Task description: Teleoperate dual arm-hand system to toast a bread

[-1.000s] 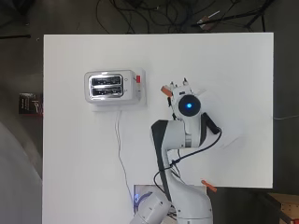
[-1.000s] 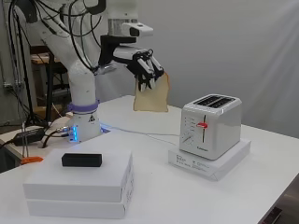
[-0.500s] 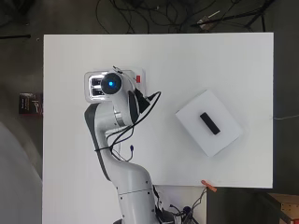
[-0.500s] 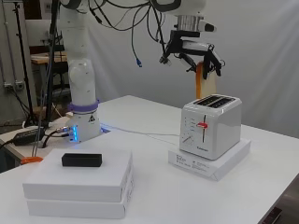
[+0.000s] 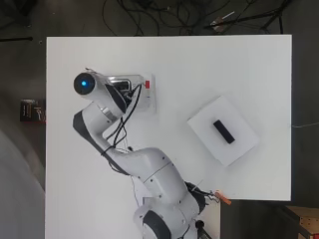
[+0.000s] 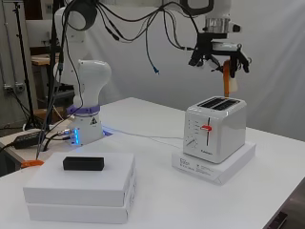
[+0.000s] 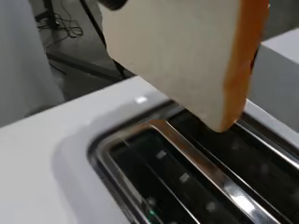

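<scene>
Fingers (image 6: 240, 61) of the hand (image 6: 220, 53) are curled around the top of the bread slice (image 6: 229, 78), which hangs upright below them, long axis vertical, above the toaster (image 6: 214, 129); in the wrist view its lower corner is over the farther of the two slots, not yet inside either. Compared with half a second ago, the slice is at about the same place above the toaster; a second ago it was still a short way to one side of it.

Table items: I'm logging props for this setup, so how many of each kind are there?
Toaster: 1
Bread slice, held in the hand: 1
White boxes: 3, two stacked, one under the toaster
Black block: 1
Total: 6
</scene>
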Controlling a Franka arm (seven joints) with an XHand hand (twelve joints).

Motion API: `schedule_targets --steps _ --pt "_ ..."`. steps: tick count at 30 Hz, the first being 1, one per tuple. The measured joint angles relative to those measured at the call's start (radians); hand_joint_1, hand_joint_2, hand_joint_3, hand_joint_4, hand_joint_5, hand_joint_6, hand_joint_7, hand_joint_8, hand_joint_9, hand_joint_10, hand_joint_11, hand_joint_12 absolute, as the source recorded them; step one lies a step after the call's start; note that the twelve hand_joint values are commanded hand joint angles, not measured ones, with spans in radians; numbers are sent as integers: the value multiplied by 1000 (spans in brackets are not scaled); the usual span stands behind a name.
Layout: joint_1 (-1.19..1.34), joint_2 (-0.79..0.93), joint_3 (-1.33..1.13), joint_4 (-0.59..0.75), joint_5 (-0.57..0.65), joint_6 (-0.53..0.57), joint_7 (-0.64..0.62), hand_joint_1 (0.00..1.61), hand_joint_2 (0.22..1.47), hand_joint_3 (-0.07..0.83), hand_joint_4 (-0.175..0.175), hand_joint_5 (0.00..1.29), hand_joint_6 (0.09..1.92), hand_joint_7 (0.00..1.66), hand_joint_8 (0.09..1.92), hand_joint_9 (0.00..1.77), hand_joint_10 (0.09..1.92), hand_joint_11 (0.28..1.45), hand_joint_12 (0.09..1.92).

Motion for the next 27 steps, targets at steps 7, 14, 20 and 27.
schedule_targets --steps 7,14,20,27 --pt "-95 -20 -65 -32 -52 35 174 1369 1121 0 -175 695 1334 1036 804 1095 876 727 346" --pt "-133 -9 -59 -59 -71 63 221 1379 1097 -2 -175 729 1227 1097 697 1168 836 748 367" --pt "-223 60 -28 -63 -9 76 160 1265 1125 -1 -175 770 1135 1159 807 1453 180 697 693" --pt "-307 183 130 -84 77 115 190 1251 1139 0 -175 805 1023 1094 1010 1608 103 644 1108"
